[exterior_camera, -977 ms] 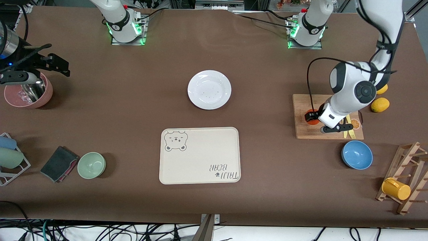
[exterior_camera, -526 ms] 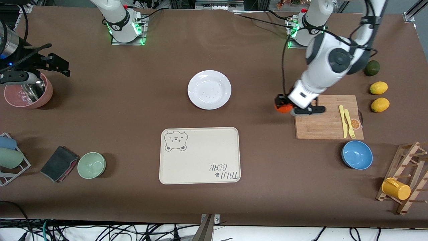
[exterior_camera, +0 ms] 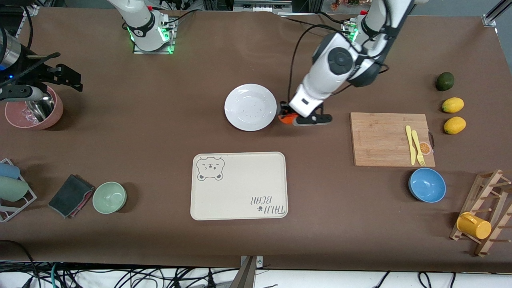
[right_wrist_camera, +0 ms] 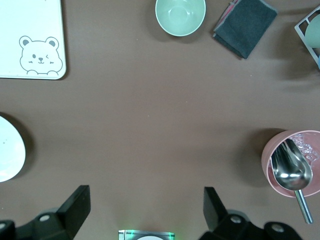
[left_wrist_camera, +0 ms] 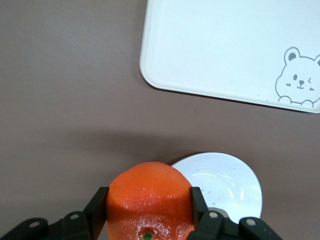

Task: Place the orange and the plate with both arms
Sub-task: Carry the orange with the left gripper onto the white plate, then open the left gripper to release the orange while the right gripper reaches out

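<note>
Along the desk edge nearest the front camera stood a wooden rack [exterior_camera: 486, 212] with a yellow mug [exterior_camera: 473, 225] at the left arm's corner, a blue bowl [exterior_camera: 427, 185], the cream bear-print tray [exterior_camera: 239, 185] at mid-edge, then a green bowl [exterior_camera: 109, 197] and a dark folded cloth [exterior_camera: 71, 195] toward the right arm's end. Next back lay a wooden cutting board [exterior_camera: 384, 139] carrying yellow cutlery [exterior_camera: 414, 145], with two lemons [exterior_camera: 453, 115] and a dark green fruit [exterior_camera: 444, 81] at the left arm's edge. At the desk's middle sat the plate [exterior_camera: 250, 107], bare. The left gripper [exterior_camera: 289, 116] hung over the desk just beside the plate's rim, its fingers [left_wrist_camera: 98, 213] clamped on the orange [left_wrist_camera: 149, 199], which was carried in the air. The right gripper [right_wrist_camera: 145, 207] waited with claw spread wide and holding nothing, over the right arm's end of the desk, near a pink bowl [exterior_camera: 32, 113] with a metal scoop [right_wrist_camera: 290, 172] inside.
</note>
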You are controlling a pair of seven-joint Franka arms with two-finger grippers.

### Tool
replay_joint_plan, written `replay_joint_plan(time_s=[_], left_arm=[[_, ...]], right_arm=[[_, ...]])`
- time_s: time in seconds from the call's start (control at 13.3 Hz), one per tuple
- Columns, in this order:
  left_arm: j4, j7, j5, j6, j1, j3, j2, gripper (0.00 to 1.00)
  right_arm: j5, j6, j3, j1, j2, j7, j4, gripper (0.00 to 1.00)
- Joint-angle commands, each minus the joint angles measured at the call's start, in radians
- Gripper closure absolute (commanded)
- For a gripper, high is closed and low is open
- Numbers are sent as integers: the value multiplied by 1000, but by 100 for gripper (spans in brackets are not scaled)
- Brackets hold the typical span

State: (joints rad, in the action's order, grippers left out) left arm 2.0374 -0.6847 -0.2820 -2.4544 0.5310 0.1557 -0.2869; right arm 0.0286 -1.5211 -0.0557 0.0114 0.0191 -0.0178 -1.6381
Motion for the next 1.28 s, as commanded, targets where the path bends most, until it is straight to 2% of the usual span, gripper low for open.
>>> replay_joint_plan(time_s=[0.0, 0.23, 0.53, 0.83, 0.9, 0.98, 1.05, 1.2], left_arm=[[-74, -106, -32, -110, 102, -1, -136, 89], [-150, -241, -7, -118, 180, -1, -237, 89], [-151, -277, -5, -115, 211, -1, -258, 89], [-143, -335, -6, -101, 227, 27, -288, 88], [-143, -337, -6, -80, 227, 28, -290, 86], [-143, -341, -8, -60, 227, 28, -290, 79], [-143, -354, -8, -55, 227, 30, -293, 78], [-146, -389, -6, -57, 227, 48, -313, 60]], right_arm=[[-9, 18, 0, 5, -8, -7, 20, 0], [-9, 19, 4, 7, -8, -7, 18, 0], [-12, 19, 19, 9, -11, -7, 18, 0], [-10, 41, -1, 4, -13, -8, 20, 0], [-10, 65, -3, 2, -13, -8, 20, 0], [-9, 84, -6, 1, -11, 2, 20, 0], [-10, 100, -4, 1, -14, 9, 20, 0], [-18, 101, -4, 1, -21, -4, 20, 0]])
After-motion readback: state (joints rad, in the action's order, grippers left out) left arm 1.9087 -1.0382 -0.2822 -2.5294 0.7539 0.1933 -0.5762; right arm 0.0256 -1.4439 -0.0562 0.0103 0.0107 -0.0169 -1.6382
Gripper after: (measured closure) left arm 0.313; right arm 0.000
